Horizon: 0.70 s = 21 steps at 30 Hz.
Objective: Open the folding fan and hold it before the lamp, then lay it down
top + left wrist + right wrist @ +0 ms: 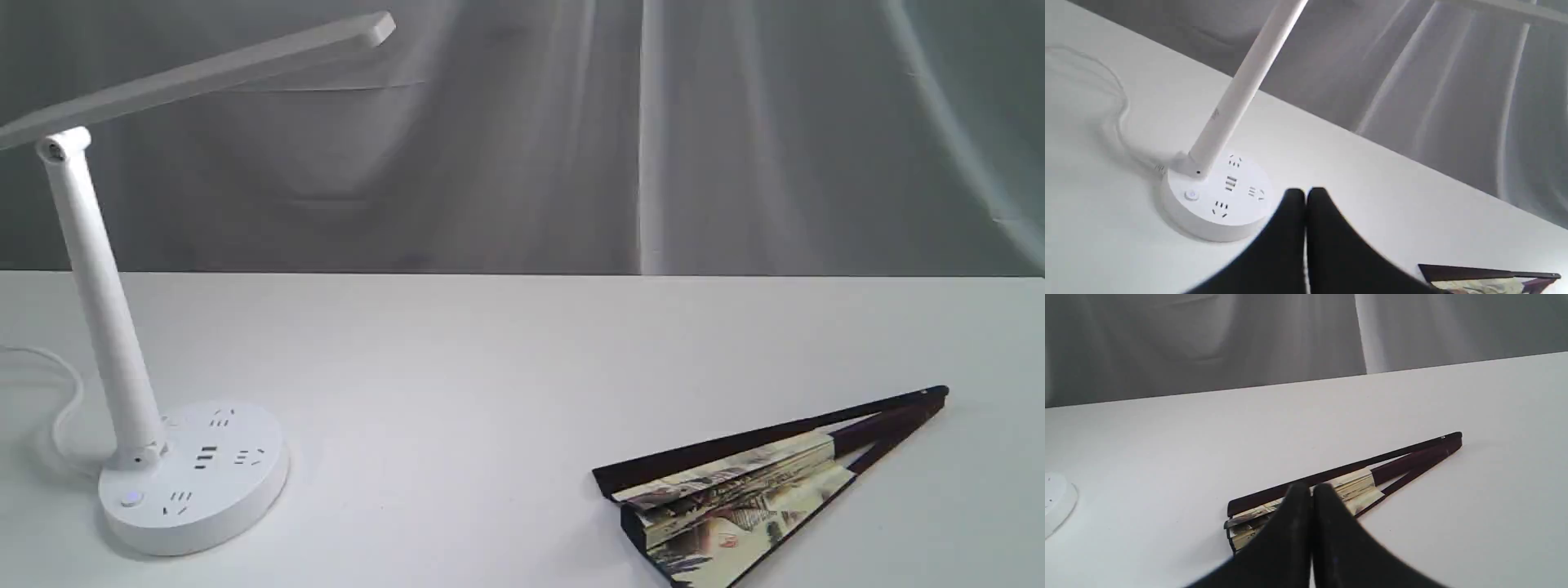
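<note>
The folding fan [735, 490] lies on the white table [506, 359] at the front right, only slightly spread, its dark guards meeting at the pivot on the right. It also shows as the folding fan [1347, 482] and a corner of the folding fan [1490, 277]. The white lamp [102, 318] stands at the left, bar head slanting up to the right; the lamp [1224, 118] base faces the left wrist camera. My left gripper [1305, 192] is shut and empty, hovering near the lamp base. My right gripper [1311, 489] is shut and empty above the fan. Neither gripper appears in the exterior view.
The lamp's white cord [57, 392] loops on the table behind the base, also visible as the cord [1114, 114]. A grey draped curtain [571, 139] hangs behind the table's far edge. An edge of the lamp base [1055, 502] shows in the right wrist view.
</note>
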Available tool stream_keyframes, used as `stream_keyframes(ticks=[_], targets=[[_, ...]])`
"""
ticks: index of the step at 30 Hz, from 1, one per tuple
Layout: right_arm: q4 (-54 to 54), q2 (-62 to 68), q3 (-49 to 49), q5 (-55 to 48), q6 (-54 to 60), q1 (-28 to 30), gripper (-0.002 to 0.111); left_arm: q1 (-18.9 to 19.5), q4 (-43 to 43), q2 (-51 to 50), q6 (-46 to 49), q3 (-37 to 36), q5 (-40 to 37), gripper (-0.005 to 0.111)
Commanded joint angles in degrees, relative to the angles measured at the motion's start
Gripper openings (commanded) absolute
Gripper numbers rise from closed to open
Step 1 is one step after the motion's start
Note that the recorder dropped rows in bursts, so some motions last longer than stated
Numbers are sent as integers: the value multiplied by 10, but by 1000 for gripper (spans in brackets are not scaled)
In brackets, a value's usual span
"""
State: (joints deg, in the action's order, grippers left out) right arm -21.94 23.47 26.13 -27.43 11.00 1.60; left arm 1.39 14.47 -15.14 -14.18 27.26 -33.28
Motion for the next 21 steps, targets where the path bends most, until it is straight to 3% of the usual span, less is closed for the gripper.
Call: stream_keyframes(ticks=[1, 7, 14, 17, 21], targets=[[14, 58, 45, -13, 0, 3, 0, -3, 10, -51, 33, 27, -20, 0], [12, 160, 114, -55, 0, 3, 0, -3, 95, -146, 136, 44, -37, 0], [12, 258, 167, -69, 10, 3, 0, -3, 117, -236, 213, 44, -53, 0], [5, 290, 182, -81, 31, 3, 6, -3, 118, -261, 229, 44, -56, 0], [-5, 329, 187, -84, 45, 3, 21, -3, 120, -304, 251, 67, -88, 0]])
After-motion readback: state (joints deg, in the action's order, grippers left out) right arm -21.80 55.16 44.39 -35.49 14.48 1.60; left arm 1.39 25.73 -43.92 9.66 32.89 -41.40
